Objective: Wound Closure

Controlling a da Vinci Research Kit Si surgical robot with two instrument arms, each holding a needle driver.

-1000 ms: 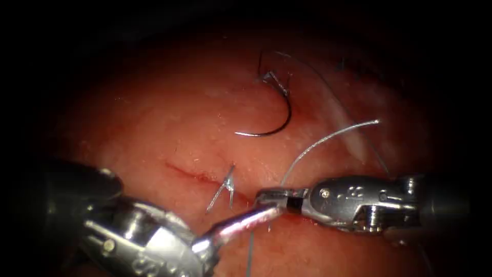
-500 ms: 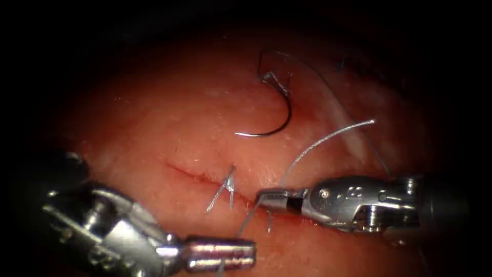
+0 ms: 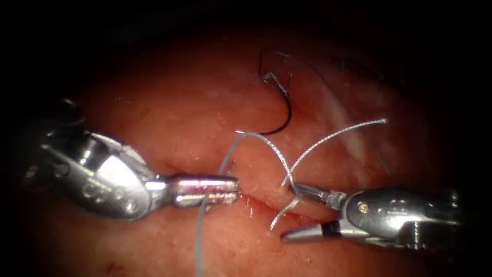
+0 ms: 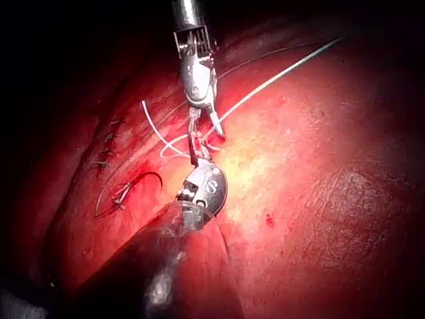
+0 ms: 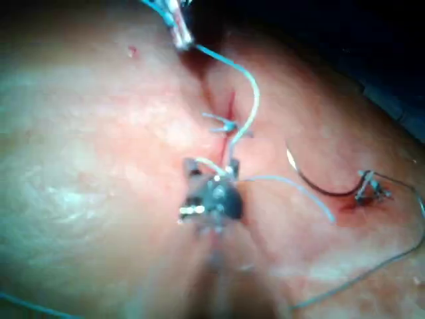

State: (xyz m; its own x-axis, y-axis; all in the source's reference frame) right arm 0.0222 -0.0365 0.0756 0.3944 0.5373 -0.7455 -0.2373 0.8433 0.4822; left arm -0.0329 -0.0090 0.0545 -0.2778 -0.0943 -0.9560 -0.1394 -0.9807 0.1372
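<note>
- Left tool (image 3: pixel 233 190): jaws closed on the thread (image 3: pixel 266 149), tip at the cut (image 3: pixel 205 177) on its left stretch; a strand hangs straight down from the jaws.
- From the left tool's jaws the thread arcs up and over the cut, then drops toward the right tool (image 3: pixel 297 213).
- Right tool: jaws spread apart, holding nothing. Upper jaw lies along the thread where the arc comes down; touching or just beside it, can't tell from this angle. Lower jaw sits clear, below it.
- A second pale strand runs from near the right tool's upper jaw up and right to a free end (image 3: pixel 382 121).
- Needle (image 3: pixel 279 115): lying loose on the tissue (image 3: pixel 164 110), above the cut and well apart from both tools, held by neither. Its point end sits near the top of the thread arc. Not driven into tissue as far as I can see.
- Knotted stitch (image 3: pixel 269 77) with dark thread at the needle's upper end.
- Left wrist view: same layout, right tool (image 4: pixel 207 129) with jaws apart over the left tool (image 4: pixel 195 151).
- Red fluid (image 3: pixel 256 201) along the cut between the two tools.
</note>
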